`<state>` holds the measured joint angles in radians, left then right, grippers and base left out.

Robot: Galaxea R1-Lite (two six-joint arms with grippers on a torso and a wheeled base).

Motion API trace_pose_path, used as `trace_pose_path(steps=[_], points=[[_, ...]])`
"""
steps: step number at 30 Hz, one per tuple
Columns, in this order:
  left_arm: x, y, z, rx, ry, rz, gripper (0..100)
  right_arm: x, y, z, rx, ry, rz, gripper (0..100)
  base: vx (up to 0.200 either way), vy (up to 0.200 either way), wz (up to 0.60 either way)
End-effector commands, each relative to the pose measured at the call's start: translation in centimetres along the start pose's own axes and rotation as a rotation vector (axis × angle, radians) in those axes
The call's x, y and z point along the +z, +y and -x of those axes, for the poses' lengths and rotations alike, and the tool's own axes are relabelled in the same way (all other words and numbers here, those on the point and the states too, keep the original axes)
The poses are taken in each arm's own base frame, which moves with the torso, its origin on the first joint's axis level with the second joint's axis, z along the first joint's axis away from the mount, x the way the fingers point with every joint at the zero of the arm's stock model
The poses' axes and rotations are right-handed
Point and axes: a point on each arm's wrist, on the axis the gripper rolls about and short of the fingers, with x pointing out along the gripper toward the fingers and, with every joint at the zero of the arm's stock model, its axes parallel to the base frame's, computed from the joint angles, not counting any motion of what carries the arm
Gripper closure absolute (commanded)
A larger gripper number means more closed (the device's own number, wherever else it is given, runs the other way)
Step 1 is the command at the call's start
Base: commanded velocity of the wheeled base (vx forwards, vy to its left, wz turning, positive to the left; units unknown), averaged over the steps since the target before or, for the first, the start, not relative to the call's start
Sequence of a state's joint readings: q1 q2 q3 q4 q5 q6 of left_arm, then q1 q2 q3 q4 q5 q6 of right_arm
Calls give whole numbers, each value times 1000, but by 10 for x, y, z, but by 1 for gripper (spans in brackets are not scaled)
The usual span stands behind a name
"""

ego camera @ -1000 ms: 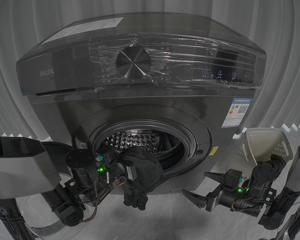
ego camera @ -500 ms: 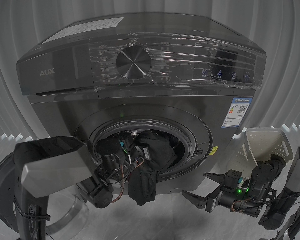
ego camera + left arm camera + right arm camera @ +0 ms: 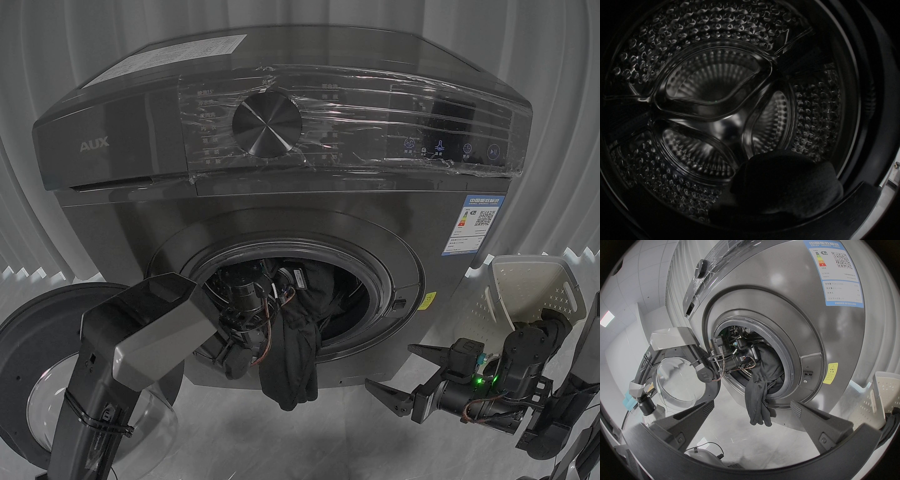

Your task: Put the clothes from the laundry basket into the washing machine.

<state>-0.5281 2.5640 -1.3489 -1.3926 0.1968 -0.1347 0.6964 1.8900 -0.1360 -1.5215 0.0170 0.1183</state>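
Laundry going in: the left claw (image 3: 299, 276) sits inside the mouth of the washing machine (image 3: 375, 212), a dark garment (image 3: 292, 350) draped from it. Part of the cloth is past the door seal, and the rest hangs down over the lip toward the floor. Cloth covers the claw's end, which is clamped on the garment. Right claw (image 3: 390, 367) waits low beside the machine, spread wide and holding nothing, with the white laundry basket (image 3: 537, 284) just behind it. Door (image 3: 44, 350) stands swung open at the robot's left.

To finish the step well, the arm would likely need to carry deeper into the drum (image 3: 709, 93) so the trailing tail clears the lip before any release. Letting go at this depth risks the hanging weight dragging the whole piece back out.

Compared with a second ago, the left arm has lowered and pushed inside. The garment — then bunched at the lip — now hangs longer and straighter. Right arm and basket are unchanged.
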Motion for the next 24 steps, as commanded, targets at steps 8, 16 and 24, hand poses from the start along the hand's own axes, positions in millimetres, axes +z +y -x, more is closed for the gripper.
trace_pose_path(steps=[8, 16, 24], points=[[-21, 14, -37, 60, -42, 0, 100, -2, 1, -1, 4, 7, 1, 0, 0, 0, 0], [-14, 16, -39, 66, -53, 0, 0, -1, 1, -1, 5, 4, 1, 0, 0, 0, 0], [3, 5, -23, 56, 35, -12, 0, -1, 1, -1, 4, 6, 1, 0, 0, 0, 0]])
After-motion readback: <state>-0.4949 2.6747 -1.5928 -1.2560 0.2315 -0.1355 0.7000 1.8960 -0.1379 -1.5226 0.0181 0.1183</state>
